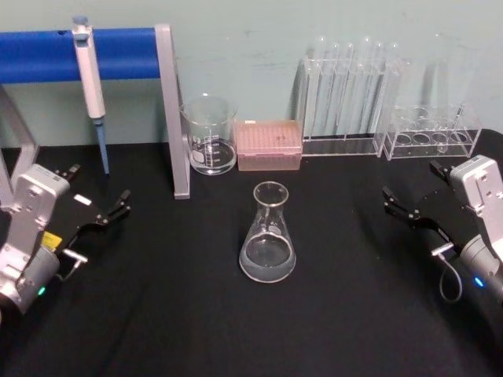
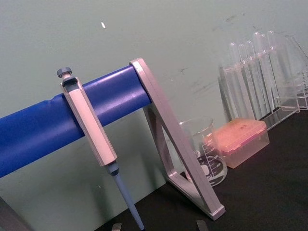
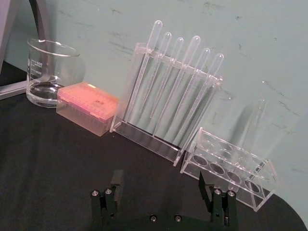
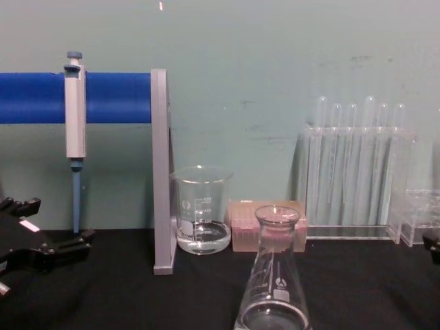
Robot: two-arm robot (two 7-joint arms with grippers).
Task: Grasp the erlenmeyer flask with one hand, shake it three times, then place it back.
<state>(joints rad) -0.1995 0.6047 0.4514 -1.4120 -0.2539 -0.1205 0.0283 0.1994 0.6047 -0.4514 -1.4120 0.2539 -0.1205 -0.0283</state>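
A black worktop (image 1: 157, 322) is carrying a row of lab gear along a pale green wall. At the back left, a stand with a blue bar (image 1: 47, 53) and a grey upright is holding a grey pipette (image 1: 90, 86), which is hanging tip down. At the back right, a clear rack of upside-down test tubes is standing just beside a lower clear tube rack (image 1: 432, 137). The left hand (image 1: 98, 182) is sitting low at the left side of the worktop with its jaws spread apart, grasping nothing. The right hand (image 1: 410, 178) is mirroring it at the right side, jaws likewise released and pointing toward the racks, a cable looping from its silver-grey wrist. Between them, well apart from both, the erlenmeyer flask (image 1: 268, 236) is standing upright near the middle of the worktop with a little clear liquid pooling in its wide base. Behind it a glass beaker (image 1: 209, 135), also holding some clear liquid, is sitting next to the stand's upright, and a pink tip box (image 1: 269, 145) is lying just beside the beaker, in front of the wall.
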